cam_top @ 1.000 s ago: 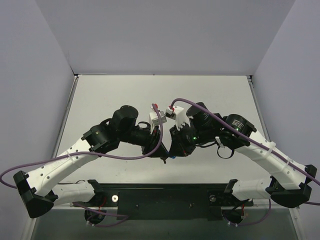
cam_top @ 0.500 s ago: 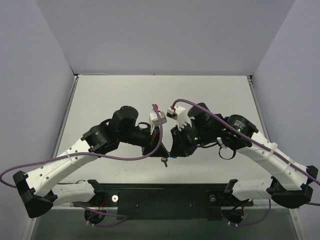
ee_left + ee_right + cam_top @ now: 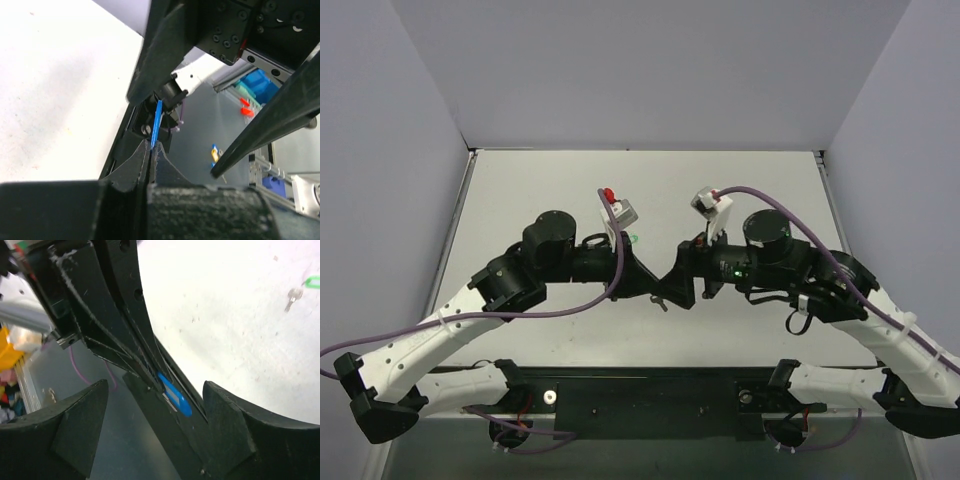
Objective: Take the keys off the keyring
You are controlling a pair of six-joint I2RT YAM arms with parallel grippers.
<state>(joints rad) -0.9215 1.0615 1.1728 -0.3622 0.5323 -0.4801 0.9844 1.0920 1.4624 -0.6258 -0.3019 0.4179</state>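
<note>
Your left fingers point(image 3: 132, 167) pinch the thin, stiff blue key tag point(image 3: 156, 122) edge-on; your right fingers point(image 3: 227, 430) stand wide. Grip the tiny, probably slippery key point(image 3: 661, 301) across its flat head.

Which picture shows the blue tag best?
The right wrist view: the blue tag shows its flat face and pale window. The left wrist view shows only its thin edge, and in the top view I cannot spot it.
</note>
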